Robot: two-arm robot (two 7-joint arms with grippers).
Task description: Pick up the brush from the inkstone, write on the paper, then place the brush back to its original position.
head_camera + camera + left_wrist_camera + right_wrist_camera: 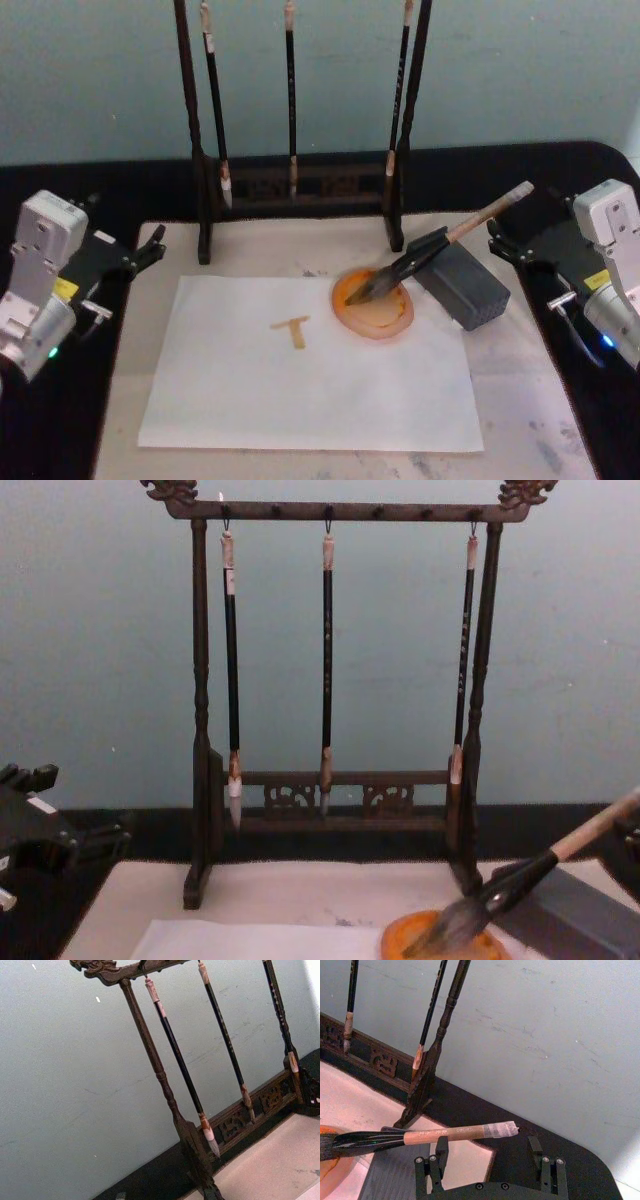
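Large tan-handled, dark-ferruled calligraphy brush [440, 245] lying unheld.
Nearest, thin bright white paper [310, 400] on cream mat [520, 400]. Beyond it, brush tuft in round orange dish [385, 318], handle across dark grey block [470, 290]. Right gripper [487, 1142] near handle end, fingers wide apart, empty. Left gripper [150, 247] parked left of mat.
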